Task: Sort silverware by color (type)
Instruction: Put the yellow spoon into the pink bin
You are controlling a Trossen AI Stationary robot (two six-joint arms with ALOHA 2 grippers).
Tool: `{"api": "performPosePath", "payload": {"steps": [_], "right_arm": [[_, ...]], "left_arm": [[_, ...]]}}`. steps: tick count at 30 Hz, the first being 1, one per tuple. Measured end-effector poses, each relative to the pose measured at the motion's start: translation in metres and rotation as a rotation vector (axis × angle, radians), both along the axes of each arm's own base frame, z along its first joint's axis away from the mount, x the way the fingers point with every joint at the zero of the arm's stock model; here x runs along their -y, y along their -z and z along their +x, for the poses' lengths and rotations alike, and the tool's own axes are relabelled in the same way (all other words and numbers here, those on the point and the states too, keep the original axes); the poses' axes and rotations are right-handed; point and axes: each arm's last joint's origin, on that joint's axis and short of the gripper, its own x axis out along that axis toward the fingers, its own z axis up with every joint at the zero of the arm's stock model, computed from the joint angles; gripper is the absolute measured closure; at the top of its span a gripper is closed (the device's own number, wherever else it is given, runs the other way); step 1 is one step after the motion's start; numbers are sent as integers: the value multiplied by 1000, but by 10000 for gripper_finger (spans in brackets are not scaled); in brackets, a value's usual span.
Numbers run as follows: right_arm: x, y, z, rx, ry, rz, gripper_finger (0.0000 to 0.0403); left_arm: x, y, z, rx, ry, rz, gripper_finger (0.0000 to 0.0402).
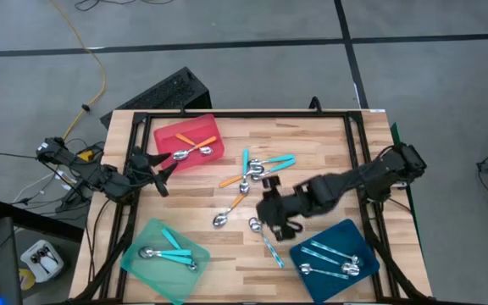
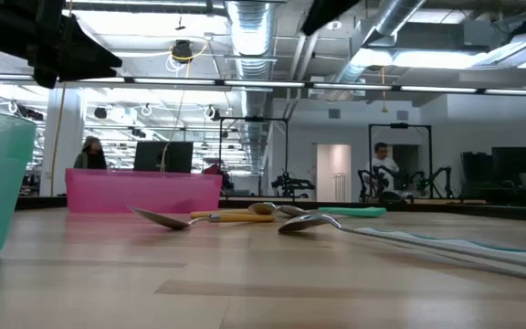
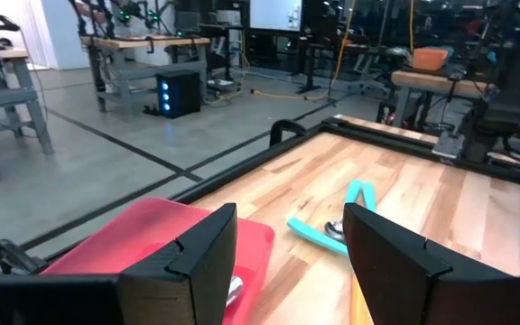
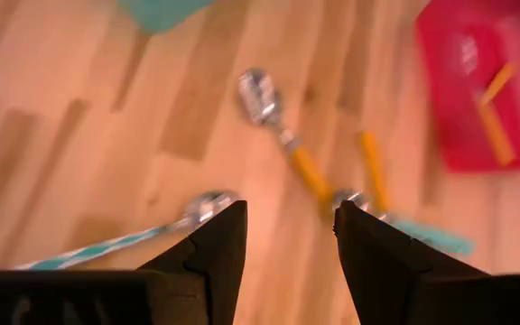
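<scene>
Loose spoons lie flat on the wooden table: two orange-handled ones, a crossed cluster of turquoise ones and one pale blue patterned spoon. My right gripper is moving, part open, high above the table and touches nothing. The nearer orange spoon lies ahead of it. My left gripper is open at the left edge of the red tray, raised off the table. The turquoise spoons show beyond its fingers.
The red tray holds two orange spoons. The mint-green tray near the front left holds turquoise spoons. The dark-blue tray at the front right holds patterned spoons. A black frame rims the table. People stand far off in the room.
</scene>
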Motion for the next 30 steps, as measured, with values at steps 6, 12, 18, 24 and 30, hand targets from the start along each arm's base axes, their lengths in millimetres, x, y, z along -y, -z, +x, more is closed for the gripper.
{"api": "performPosePath", "payload": {"steps": [6,12,18,24,30], "right_arm": [[33,-7,18,94,-62,-22,211],[57,0,39,145,-120,-21,211],[67,27,57,95,-226,18,211],[74,42,73,107,-280,14,211],[83,60,80,73,-325,38,211]], "left_arm": [[0,0,0,-3,11,-3,212],[0,1,0,-15,11,3,212],[0,2,0,-16,11,1,212],[0,3,0,-15,14,-10,212],[0,3,0,-12,13,-21,212]]}}
